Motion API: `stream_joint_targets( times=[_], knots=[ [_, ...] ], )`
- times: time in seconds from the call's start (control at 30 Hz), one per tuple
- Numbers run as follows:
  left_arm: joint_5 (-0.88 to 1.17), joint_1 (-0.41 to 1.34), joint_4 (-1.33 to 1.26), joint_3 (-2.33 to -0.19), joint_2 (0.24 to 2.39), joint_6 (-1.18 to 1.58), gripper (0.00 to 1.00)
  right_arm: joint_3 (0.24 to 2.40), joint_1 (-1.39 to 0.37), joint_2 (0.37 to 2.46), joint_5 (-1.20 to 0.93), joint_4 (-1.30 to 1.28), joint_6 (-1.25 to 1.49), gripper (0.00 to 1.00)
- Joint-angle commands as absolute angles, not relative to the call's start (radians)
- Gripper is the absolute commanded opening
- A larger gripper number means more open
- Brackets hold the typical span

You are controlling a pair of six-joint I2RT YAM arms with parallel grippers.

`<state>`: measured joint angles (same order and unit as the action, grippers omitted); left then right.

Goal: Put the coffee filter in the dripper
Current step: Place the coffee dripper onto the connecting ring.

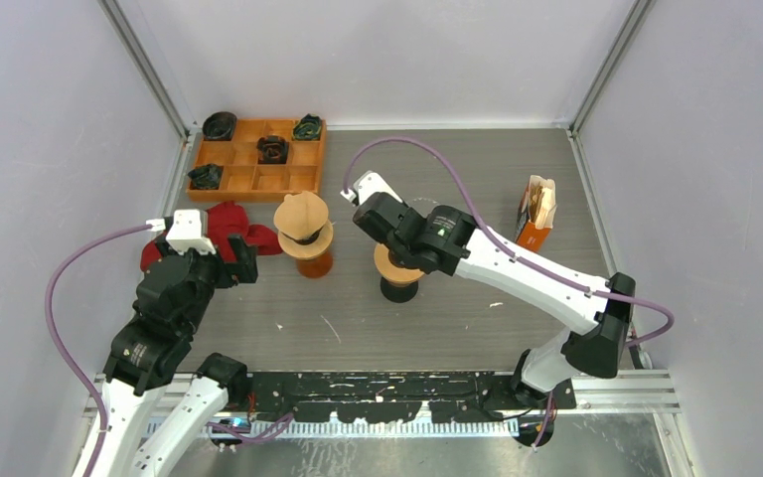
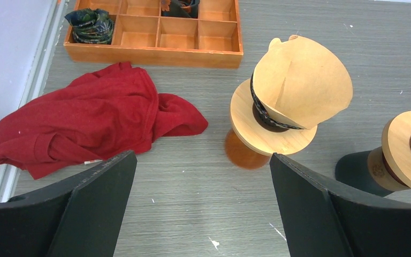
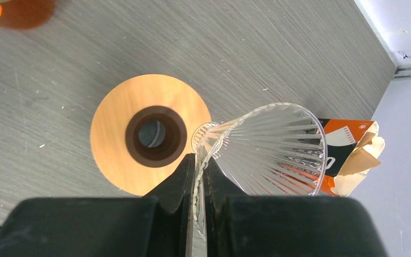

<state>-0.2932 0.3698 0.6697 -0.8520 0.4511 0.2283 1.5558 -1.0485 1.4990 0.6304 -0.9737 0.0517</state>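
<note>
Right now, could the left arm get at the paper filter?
Probably yes. The left gripper is open and faces the filter, with nothing between them; the red cloth lies off to one side.

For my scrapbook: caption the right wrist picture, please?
Right gripper pinching glass dripper by its rim, near wooden stand.

Second stand [image 1: 398, 290] half under the right arm [image 1: 517, 263]; filter packet [image 3: 361, 160] partly behind the glass dripper [image 3: 270, 147]
</note>
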Motion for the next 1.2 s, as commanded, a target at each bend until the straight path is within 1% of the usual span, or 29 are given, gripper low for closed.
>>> stream_joint_targets(
  times=[0.0,0.3,0.83,1.03,1.17],
  knots=[
    [-0.304,0.362,0.608,-0.857,0.442,0.222,0.99,1.622,-1.092,1.515,0.628,-0.995,0.063,0.05],
    [-0.306,0.362,0.609,-0.857,0.442,0.221,0.99,1.618,-1.141,1.570,0.611,-0.982,0.067,0.05],
    [-0.310,0.362,0.609,-0.856,0.447,0.221,0.99,1.550,-1.149,1.634,0.633,-0.934,0.079,0.06],
    [-0.308,0.362,0.608,-0.855,0.450,0.221,0.99,1.530,-1.151,1.652,0.653,-0.932,0.097,0.10],
    [-0.307,0.362,0.609,-0.856,0.451,0.221,0.99,1.522,-1.150,1.656,0.643,-0.921,0.101,0.17]
  ],
)
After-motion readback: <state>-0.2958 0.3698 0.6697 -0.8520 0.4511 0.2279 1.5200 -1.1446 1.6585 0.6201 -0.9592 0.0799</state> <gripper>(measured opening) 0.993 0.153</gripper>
